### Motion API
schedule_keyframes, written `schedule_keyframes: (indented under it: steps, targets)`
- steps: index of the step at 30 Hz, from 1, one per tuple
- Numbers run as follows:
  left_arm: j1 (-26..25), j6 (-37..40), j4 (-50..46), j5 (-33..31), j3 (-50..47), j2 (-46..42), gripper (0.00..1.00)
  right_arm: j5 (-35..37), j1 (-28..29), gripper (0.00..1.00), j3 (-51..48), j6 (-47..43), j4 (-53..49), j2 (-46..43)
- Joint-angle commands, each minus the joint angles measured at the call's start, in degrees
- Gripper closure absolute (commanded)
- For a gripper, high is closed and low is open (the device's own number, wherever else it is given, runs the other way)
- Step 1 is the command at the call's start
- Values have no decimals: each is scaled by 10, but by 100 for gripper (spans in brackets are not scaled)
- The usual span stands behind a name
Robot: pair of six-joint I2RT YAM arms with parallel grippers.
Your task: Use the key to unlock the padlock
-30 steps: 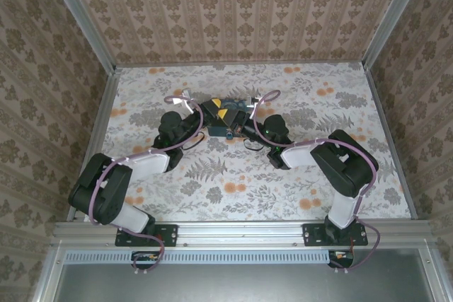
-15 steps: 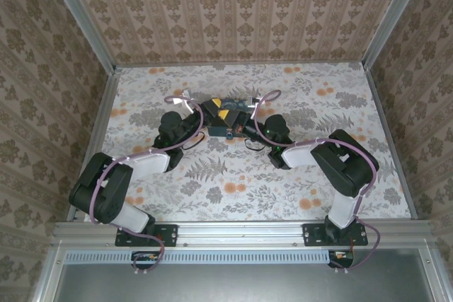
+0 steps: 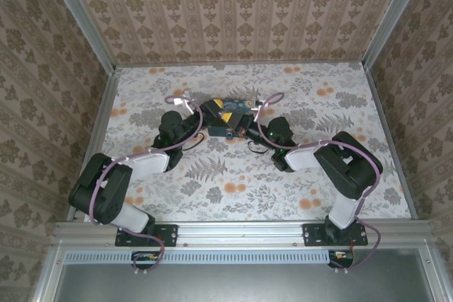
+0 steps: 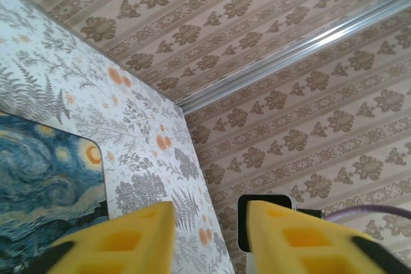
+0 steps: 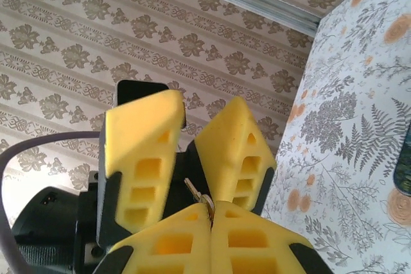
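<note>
My right gripper [image 5: 210, 213] is clamped fully closed on the key [image 5: 196, 192]. The key juts from the fingertips toward the left gripper [image 4: 209, 216] (fingers parted, nothing between them). Both grippers sit at the near side of the tin [image 3: 228, 109].

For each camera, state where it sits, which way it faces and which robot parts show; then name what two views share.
Top external: above and behind the bases, looking down on the table; left arm and right arm meet at the tin.
Left wrist: behind the left gripper, looking across the tin toward the walls; its jaws stand open.
Right wrist: behind the right gripper, shut on the key, facing the left gripper.
Shared: top external and left wrist both show the tin.
</note>
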Motion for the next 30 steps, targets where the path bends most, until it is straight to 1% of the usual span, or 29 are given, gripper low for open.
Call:
schedule_keyframes:
  steps: [1,5,7,11,14,18,21,23,26,30]
  targets:
    - [21,9,-45,10,5,-53,55,9,-9,100,-22,-14,25,-26]
    - [33,53,-156,18,5,-124,43,2,-15,100,-38,-18,20,-38]
    - [33,89,-246,18,16,-160,35,-1,-18,100,-44,-21,8,-47]
    - [24,172,-405,11,37,-211,27,-1,-24,100,-55,-38,-35,-70]
    - [8,226,-484,-3,38,-234,23,-1,-31,100,-59,-54,-80,-94]
    - [-21,270,-523,-31,19,-239,18,11,-36,100,-70,-84,-140,-131]
    - [-42,287,-532,-51,8,-219,16,51,-40,100,-86,-100,-188,-162]
    - [-54,294,-524,-57,1,-200,16,63,-44,100,-97,-107,-195,-173]
    - [-73,301,-506,-69,-7,-174,15,60,-48,100,-106,-109,-192,-178]
    - [-78,274,-474,-74,-9,-159,15,36,-48,100,-112,-111,-198,-183]
